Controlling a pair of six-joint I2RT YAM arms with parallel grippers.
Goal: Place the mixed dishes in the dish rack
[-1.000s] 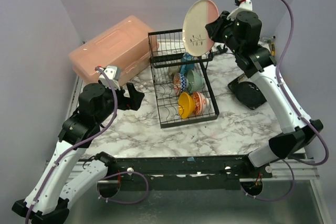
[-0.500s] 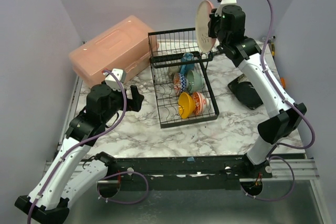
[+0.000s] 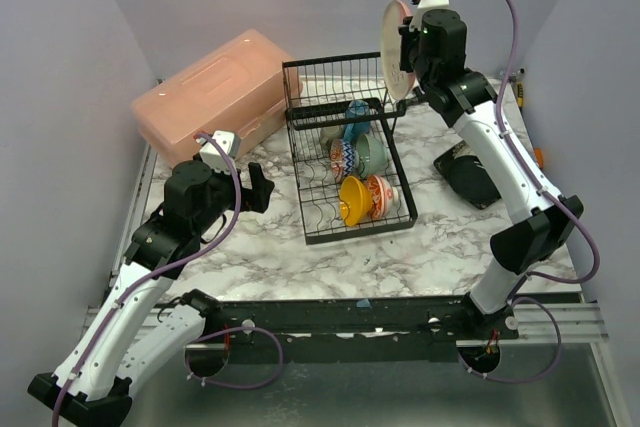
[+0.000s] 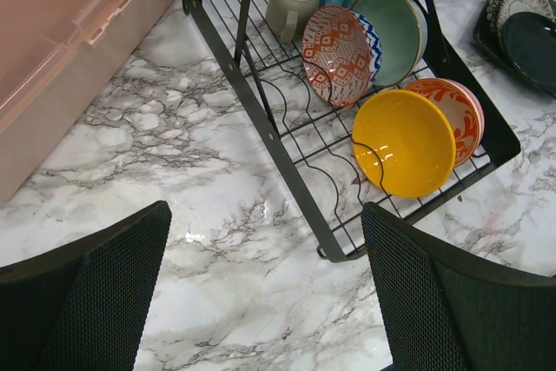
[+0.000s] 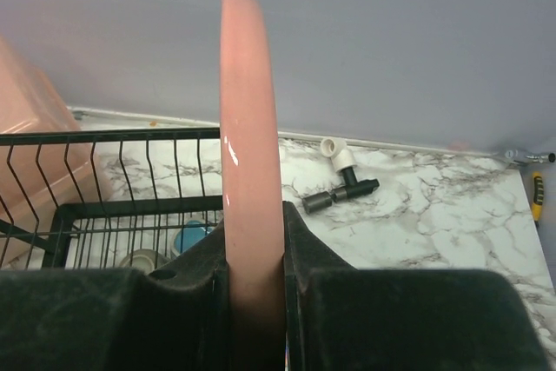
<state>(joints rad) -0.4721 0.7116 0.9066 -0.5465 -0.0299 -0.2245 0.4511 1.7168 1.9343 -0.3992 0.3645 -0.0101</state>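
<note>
Pink-cream plate [image 5: 249, 128], edge-on above dish rack [image 3: 318, 87], clamped in right hand [image 5: 254, 254]; left hand [image 4: 265, 284] spread apart.

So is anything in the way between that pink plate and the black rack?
Nothing I can see. The right gripper holds the pink plate on edge, up over the far end of the dish rack. The bowls fill one side of the rack; the curved slots beside them look free.
</note>
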